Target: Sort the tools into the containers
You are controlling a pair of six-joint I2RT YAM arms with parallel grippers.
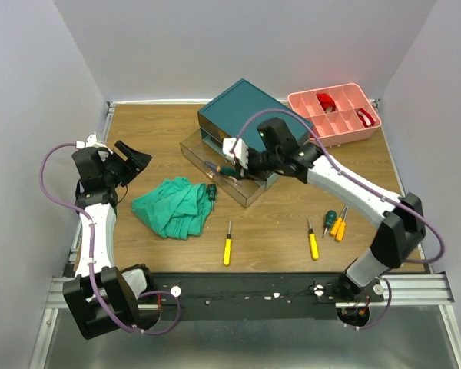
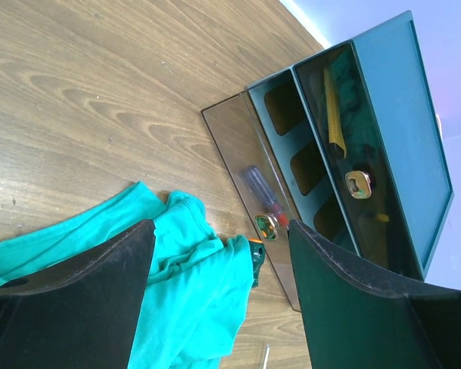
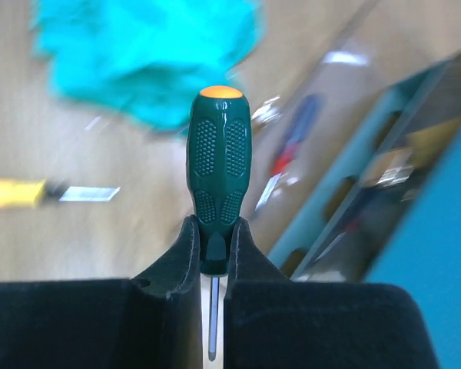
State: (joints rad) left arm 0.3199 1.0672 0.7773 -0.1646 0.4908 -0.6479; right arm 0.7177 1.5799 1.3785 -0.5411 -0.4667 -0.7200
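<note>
My right gripper [image 1: 235,163] [image 3: 213,254] is shut on a green screwdriver [image 3: 217,161] with an orange cap. It holds it above the pulled-out clear drawer [image 1: 223,173] of the teal box [image 1: 242,111]. A red-and-blue screwdriver [image 2: 261,196] [image 3: 292,142] lies in the lowest drawer, and a yellow one [image 2: 334,115] in an upper drawer. Another green screwdriver [image 1: 212,192] [image 2: 257,257] lies at the edge of the cloth. Yellow screwdrivers [image 1: 227,244] [image 1: 313,240] and a green one [image 1: 329,219] lie on the table. My left gripper [image 1: 134,157] [image 2: 219,307] is open and empty.
A crumpled teal-green cloth [image 1: 173,206] [image 2: 184,284] lies left of the drawers. A pink compartment tray [image 1: 334,111] with red items stands at the back right. White walls enclose the wooden table [image 1: 276,254].
</note>
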